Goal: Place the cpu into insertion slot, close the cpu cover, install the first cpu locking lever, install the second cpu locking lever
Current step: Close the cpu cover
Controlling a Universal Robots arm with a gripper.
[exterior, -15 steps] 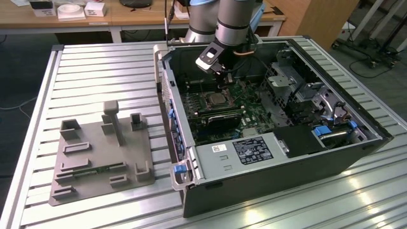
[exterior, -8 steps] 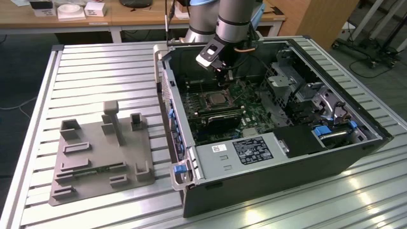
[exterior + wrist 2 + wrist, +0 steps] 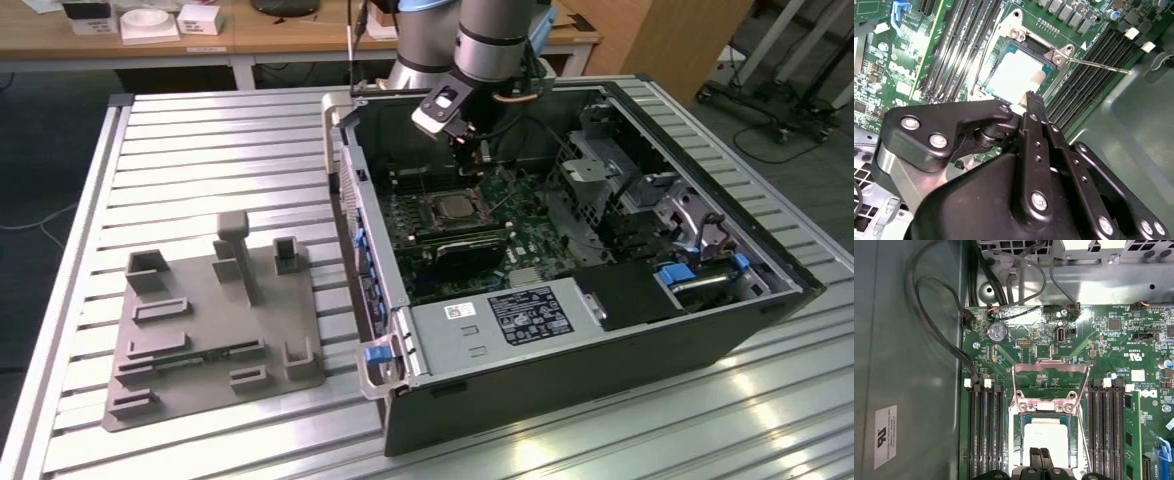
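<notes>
The small flat square cpu with a pale silver top [image 3: 1046, 437] lies flat in the square insertion slot with the shiny metal rim [image 3: 1016, 412]. The slot sits on the green circuit board [image 3: 1104, 350], inside the big black open computer box [image 3: 601, 350]. The box stands on the silver ribbed surface [image 3: 214, 150].

The black pincer [image 3: 1041, 455] hangs just above the cpu, near one edge of it. Its two fingertips are very close together, and I can see nothing between them. It looks like it is holding nothing.

The thin square silver cpu cover with the big open window [image 3: 1050, 368] is tipped up and back. You can see green board through its window, so it is not yet shut over the cpu. A thin silver metal locking lever [image 3: 1099, 65] sticks out to the side of the slot, so I think it is not hooked down yet.

I think the cpu is light, thin and stiff, but easy to hurt. It is best held by its side edges. The tiny pins under it could bend if it is pushed or slid.

The cover looks like stiff, thin metal that swings on a hinge. It is best pushed on its frame bar, because a fingertip could slip through the window onto the cpu.
</notes>
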